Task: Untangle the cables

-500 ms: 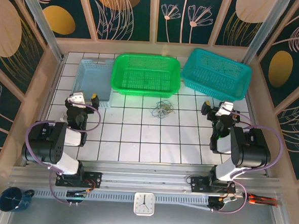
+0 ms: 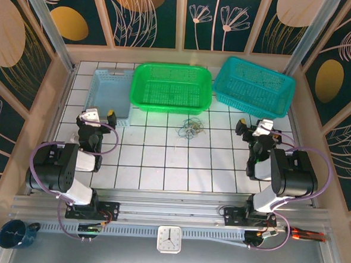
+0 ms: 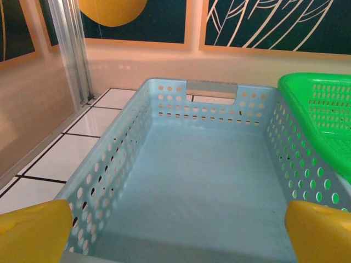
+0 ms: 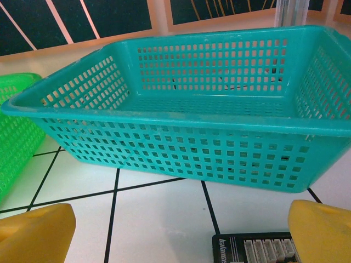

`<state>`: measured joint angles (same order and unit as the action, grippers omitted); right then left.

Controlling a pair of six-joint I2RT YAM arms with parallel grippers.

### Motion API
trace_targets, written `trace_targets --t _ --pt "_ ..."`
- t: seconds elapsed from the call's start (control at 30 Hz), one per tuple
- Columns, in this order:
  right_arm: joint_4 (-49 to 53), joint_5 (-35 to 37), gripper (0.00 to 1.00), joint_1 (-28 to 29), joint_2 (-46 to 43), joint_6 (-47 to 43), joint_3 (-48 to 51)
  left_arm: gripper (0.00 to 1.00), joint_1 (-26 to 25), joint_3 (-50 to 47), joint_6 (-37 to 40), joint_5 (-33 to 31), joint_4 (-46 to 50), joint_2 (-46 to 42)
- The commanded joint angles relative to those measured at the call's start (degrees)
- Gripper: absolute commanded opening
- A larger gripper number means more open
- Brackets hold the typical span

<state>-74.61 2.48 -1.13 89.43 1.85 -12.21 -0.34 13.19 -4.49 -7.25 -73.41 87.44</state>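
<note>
The cables lie as one small curly knot of thin dark, tan and whitish wires on the white tiles, just in front of the green basket. My left gripper rests folded back at the near left, open, its yellow fingertips wide apart over the near rim of the pale blue basket. My right gripper sits folded at the near right, open, its yellow fingertips spread above bare tile in front of the teal basket. Both grippers are well apart from the cables and hold nothing.
Three baskets line the back of the table: pale blue, green, and teal. A small black connector board lies on the tile under my right gripper. Walls close the table on three sides.
</note>
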Motion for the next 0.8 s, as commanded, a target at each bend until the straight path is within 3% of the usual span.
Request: trace_targets --t 0.0,0.37,0.6,0.77 --pt "-0.8 -0.59 0.99 -0.1 -0.14 -0.79 -0.36 0.99 -0.01 -0.28 0.71 1.27 -1.24 -0.19" --pt "-0.78 -0.63 0.99 -0.1 -0.18 -0.79 -0.43 0.99 -0.01 -0.27 0.66 1.16 -1.12 -0.14" --pt "-0.59 -1.14 0.99 -0.36 -0.14 -0.62 -0.45 0.99 -0.01 -1.99 -3.18 -8.37 -4.16 -0.31" --pt "-0.51 -1.25 0.99 -0.51 -0.14 -0.44 -0.59 0.99 -0.01 -1.48 -2.8 -7.56 -3.16 -0.29"
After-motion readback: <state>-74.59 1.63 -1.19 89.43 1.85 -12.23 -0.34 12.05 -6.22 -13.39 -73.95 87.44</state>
